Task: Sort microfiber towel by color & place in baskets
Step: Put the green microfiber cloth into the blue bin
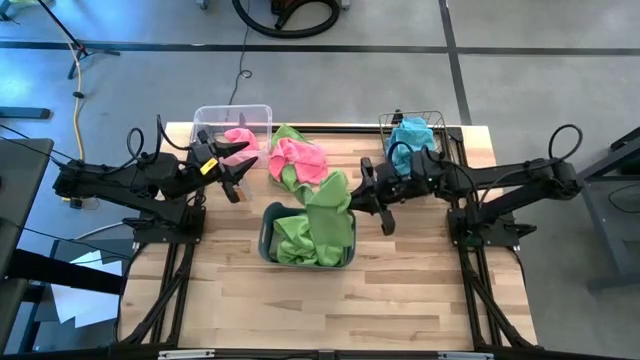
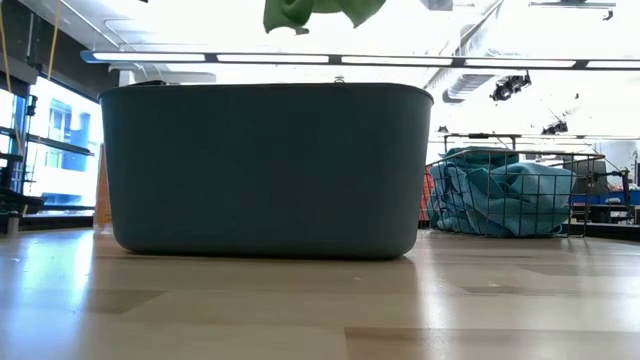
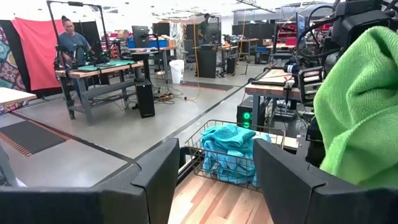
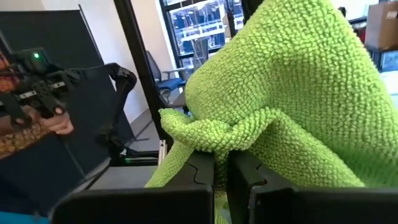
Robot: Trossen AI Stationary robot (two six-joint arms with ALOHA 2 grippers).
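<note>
1. The right pincer (image 1: 352, 203) pinches a green microfiber towel (image 1: 330, 205), which hangs above the grey-blue tub (image 1: 268, 240) at mid-desk (image 1: 420, 290).
2. The left pincer (image 1: 238, 170) hovers with fingers apart beside the clear bin (image 1: 232, 112), near the pink towel (image 1: 300, 157).
3. Blue towels (image 1: 411, 135) fill the wire basket (image 1: 434, 124) at far right.

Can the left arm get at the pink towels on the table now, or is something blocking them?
Probably yes. The left gripper is open and empty, and the pink towels lie uncovered beside it.
</note>
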